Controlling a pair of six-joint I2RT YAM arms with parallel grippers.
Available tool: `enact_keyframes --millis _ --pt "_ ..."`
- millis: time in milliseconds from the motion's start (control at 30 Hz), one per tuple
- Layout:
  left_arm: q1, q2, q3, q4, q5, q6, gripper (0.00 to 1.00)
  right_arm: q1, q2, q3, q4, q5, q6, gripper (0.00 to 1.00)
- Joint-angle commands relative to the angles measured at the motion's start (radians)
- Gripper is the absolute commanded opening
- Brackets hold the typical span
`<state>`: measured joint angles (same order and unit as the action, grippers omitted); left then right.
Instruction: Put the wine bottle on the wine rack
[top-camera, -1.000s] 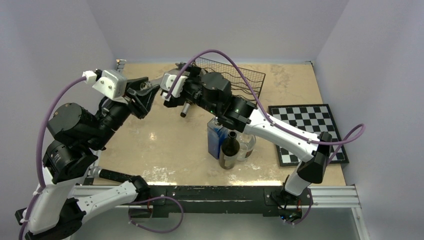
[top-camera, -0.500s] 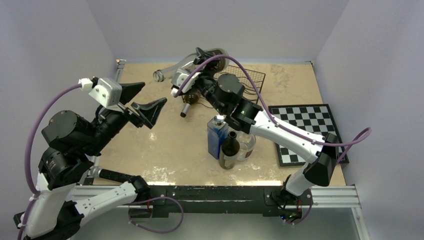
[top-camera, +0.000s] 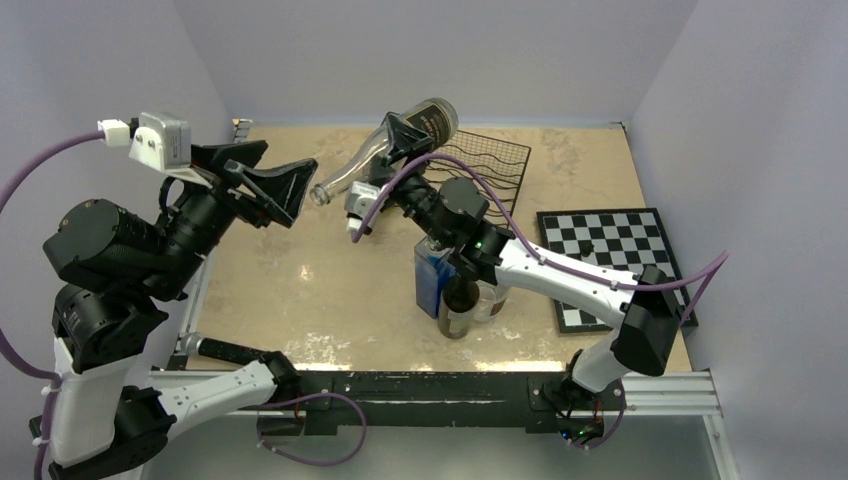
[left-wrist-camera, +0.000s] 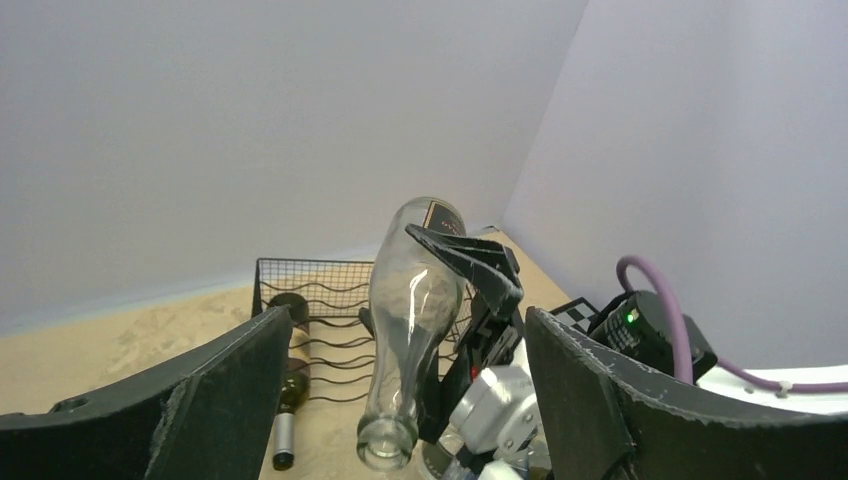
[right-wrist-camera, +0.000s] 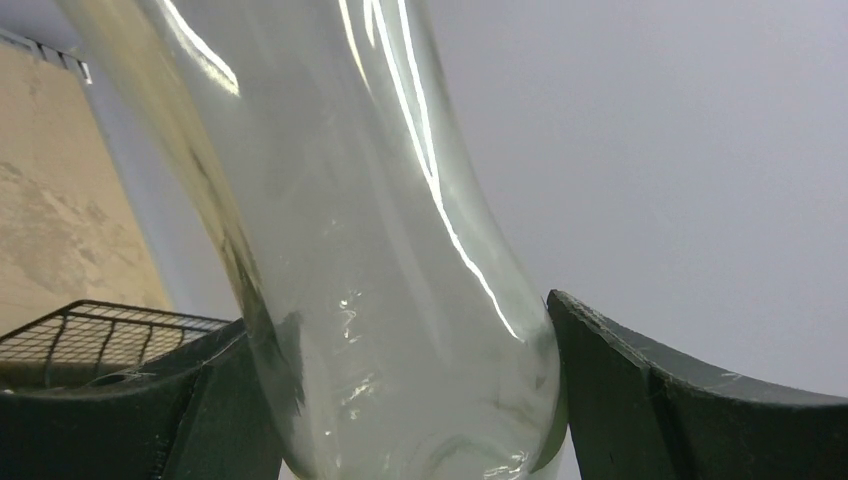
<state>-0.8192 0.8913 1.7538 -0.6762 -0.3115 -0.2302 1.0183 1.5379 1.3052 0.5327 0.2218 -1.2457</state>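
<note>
My right gripper (top-camera: 402, 135) is shut on the wide base end of a clear glass wine bottle (top-camera: 372, 160) and holds it high and tilted. Its open mouth points down to the left. In the right wrist view the glass (right-wrist-camera: 380, 250) fills the gap between both black fingers (right-wrist-camera: 680, 400). My left gripper (top-camera: 285, 160) stands open just left of the bottle's mouth, apart from it. The left wrist view shows the bottle (left-wrist-camera: 410, 300) beyond the spread fingers. The black wire wine rack (top-camera: 495, 160) lies behind, with a dark bottle (left-wrist-camera: 288, 385) resting in it.
A blue bottle (top-camera: 432, 280), a dark bottle (top-camera: 460, 300) and a clear jar (top-camera: 493, 290) stand together under the right arm. A black-and-white chessboard (top-camera: 620, 265) lies at the right. Walls close in the back and both sides.
My left gripper opened and moved up a little. The right arm turned the clear bottle, its mouth now tilted down to the left.
</note>
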Motion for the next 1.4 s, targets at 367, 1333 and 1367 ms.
enact_keyframes --millis 367,1333,1367 --pt "0.038 0.217 0.255 -0.5 0.241 -0.209 0.83 0.022 -0.214 -0.106 0.362 -0.26 -0.336 0.0" --pt "0.055 0.334 0.173 -0.634 0.424 -0.096 0.59 0.065 -0.271 -0.1 0.223 -0.207 -0.265 0.0" --pt "0.055 0.327 0.163 -0.63 0.411 -0.085 0.59 0.065 -0.271 -0.095 0.21 -0.196 -0.261 0.0"
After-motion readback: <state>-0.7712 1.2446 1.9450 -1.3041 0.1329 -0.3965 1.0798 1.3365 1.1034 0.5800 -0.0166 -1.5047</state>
